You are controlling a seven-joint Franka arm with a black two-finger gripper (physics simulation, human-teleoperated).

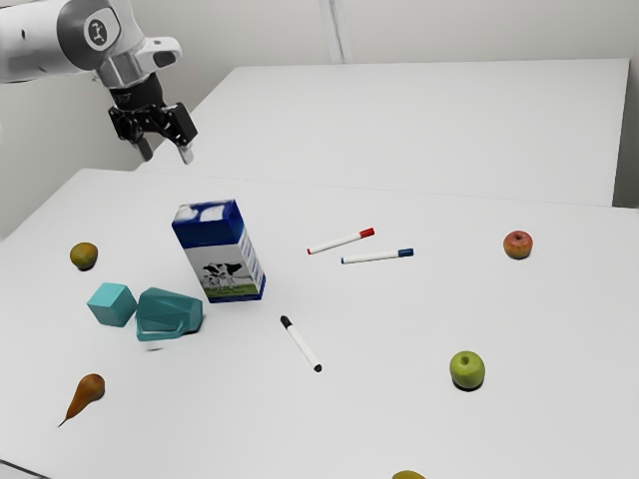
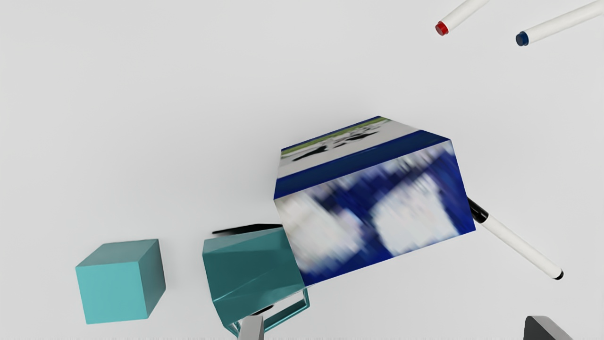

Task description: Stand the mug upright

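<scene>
The teal mug (image 1: pixel 168 314) lies on its side on the white table, its handle toward the exterior view's bottom. My gripper (image 1: pixel 168 154) is raised well above the table at the exterior view's upper left, apart from the mug. In the wrist view the mug (image 2: pixel 255 269) appears beyond one fingertip, which overlaps part of its handle. The gripper (image 2: pixel 394 328) is open, fingertips wide apart with nothing held between them.
A tall milk carton (image 1: pixel 222 251) stands close beside the mug, and a teal cube (image 1: pixel 113 304) sits on its other side. A pear (image 1: pixel 85 396), a black-capped marker (image 1: pixel 301 344), two more markers and a green apple (image 1: pixel 466 369) lie around.
</scene>
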